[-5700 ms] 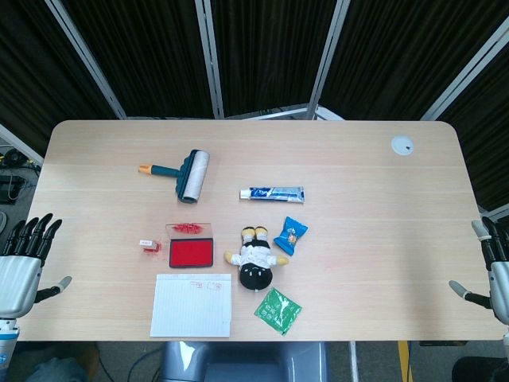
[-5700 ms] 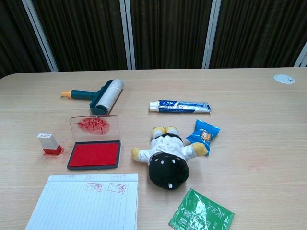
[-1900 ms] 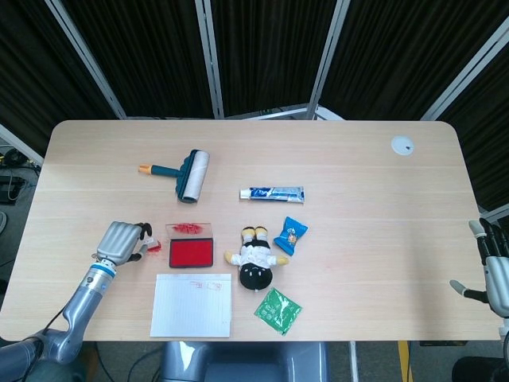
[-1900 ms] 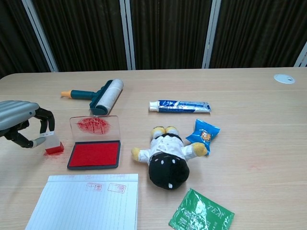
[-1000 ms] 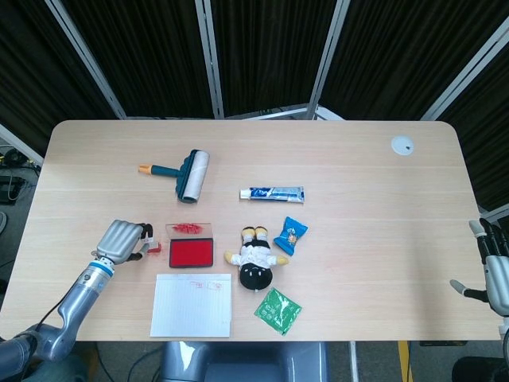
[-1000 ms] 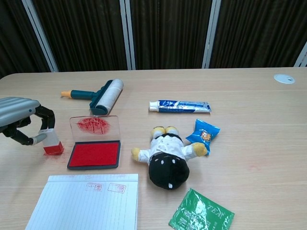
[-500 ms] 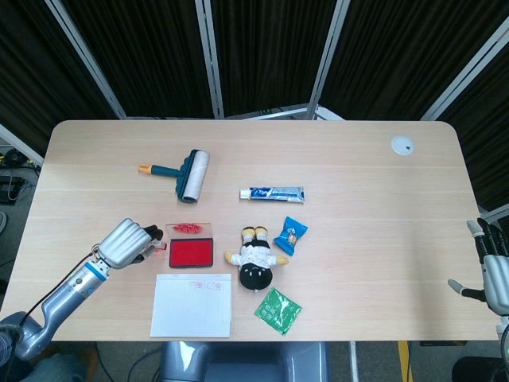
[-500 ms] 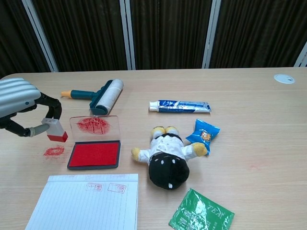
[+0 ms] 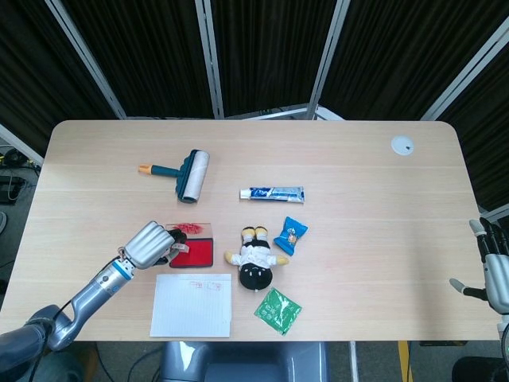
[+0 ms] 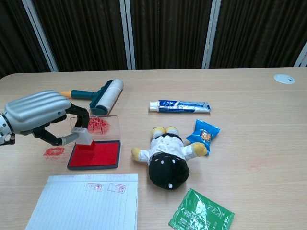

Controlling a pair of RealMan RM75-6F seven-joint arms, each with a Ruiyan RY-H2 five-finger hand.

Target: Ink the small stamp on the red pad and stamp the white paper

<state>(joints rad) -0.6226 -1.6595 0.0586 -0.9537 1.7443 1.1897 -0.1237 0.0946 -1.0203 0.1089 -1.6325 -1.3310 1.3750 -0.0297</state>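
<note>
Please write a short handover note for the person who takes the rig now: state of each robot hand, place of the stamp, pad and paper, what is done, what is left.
Left robot hand pinches the small stamp, its base on or just above the red pad.
Right robot hand is open, at the table's right edge.
White paper lies in front of the pad and already bears red marks near its top.
Done: stamp picked up, brought to the pad.
Left: finish inking, stamp the paper.
</note>
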